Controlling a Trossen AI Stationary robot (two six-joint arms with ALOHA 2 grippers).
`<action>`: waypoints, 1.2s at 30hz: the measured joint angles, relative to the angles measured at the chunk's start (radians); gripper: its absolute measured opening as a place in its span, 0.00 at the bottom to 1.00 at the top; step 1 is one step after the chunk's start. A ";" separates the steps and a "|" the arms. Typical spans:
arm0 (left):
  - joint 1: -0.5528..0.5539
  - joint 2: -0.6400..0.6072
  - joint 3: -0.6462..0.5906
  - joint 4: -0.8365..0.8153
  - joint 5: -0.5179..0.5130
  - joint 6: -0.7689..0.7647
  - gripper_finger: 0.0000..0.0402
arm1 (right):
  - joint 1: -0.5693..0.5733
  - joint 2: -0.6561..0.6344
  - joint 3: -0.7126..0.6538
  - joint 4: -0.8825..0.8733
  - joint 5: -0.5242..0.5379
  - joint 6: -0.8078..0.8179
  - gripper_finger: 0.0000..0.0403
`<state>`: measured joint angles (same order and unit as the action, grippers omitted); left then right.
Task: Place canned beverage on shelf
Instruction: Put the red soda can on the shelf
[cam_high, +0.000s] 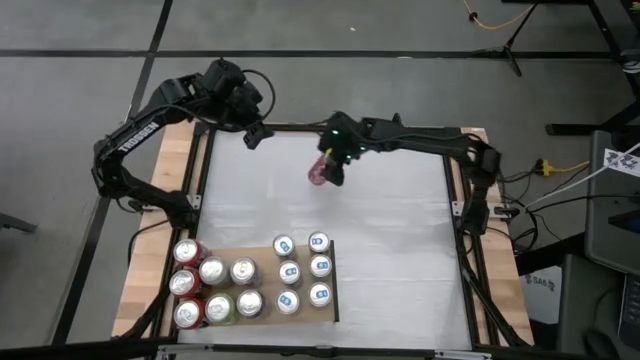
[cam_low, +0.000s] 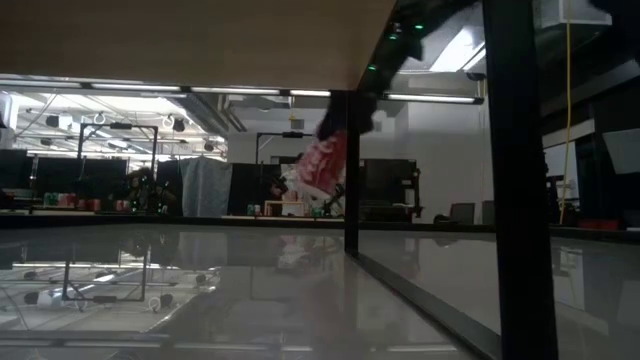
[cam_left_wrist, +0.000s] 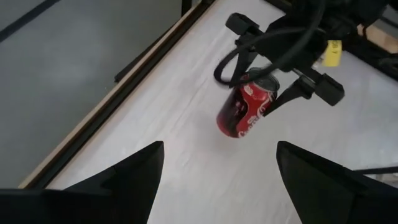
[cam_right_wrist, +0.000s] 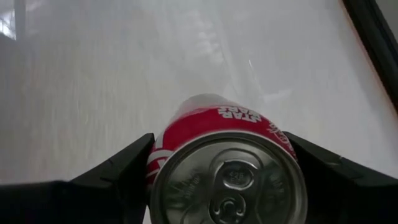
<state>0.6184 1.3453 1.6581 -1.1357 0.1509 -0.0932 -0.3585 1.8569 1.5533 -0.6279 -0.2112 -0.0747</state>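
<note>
From above, the right pincer pinches a tilted red can well apart from the shelf, the level view shows that can lifted off the counter, and its wrist view shows fingers flanking it.

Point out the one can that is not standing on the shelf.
The red can held in the right pincer, tilted above the bare white table; every other can stands upright on the wooden shelf.

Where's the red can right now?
The red can is held tilted in the right gripper near the table's far edge in the high view, well away from the shelf and its cans at the near left.
</note>
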 joint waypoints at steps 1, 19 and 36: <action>0.002 0.000 0.000 -0.009 0.000 0.000 0.76 | 0.005 0.031 0.047 -0.025 -0.001 -0.022 0.73; 0.003 0.000 0.000 -0.229 -0.003 0.105 0.76 | 0.146 0.341 0.404 -0.164 0.016 -0.118 0.73; 0.003 0.000 0.000 -0.216 -0.002 0.106 0.76 | 0.156 0.343 0.399 -0.214 0.080 -0.161 0.74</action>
<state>0.6216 1.3453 1.6581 -1.3514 0.1486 0.0128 -0.2024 2.2002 1.9524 -0.8416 -0.1310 -0.2359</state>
